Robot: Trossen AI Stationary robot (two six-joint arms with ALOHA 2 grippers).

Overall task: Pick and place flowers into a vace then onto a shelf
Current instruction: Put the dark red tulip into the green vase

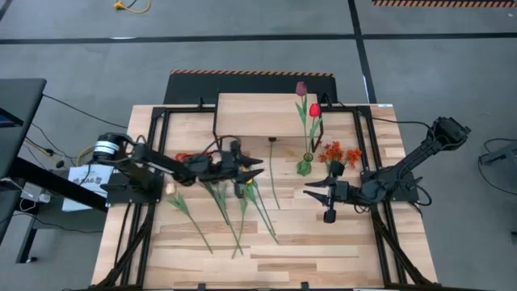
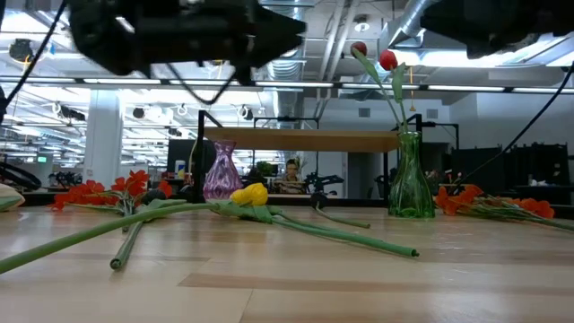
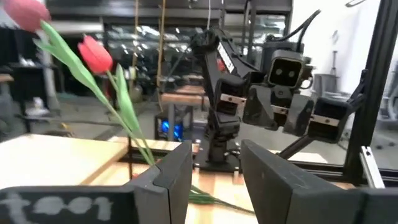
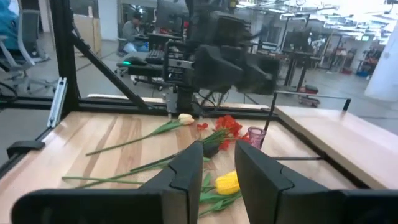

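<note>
Hovering above the loose flowers left of the table's centre, the left gripper had its fingers parted and empty. At three o'clock the right gripper was likewise parted, grasping nothing. A green vase holding two tulips stood just before the shelf at twelve o'clock; a purple vase stood near it.

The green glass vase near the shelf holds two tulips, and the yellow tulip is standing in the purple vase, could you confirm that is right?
Not quite: the yellow tulip is lying on the table, beside the purple vase, not standing in it, as the low view shows. The green glass vase near the shelf does hold two tulips.
</note>
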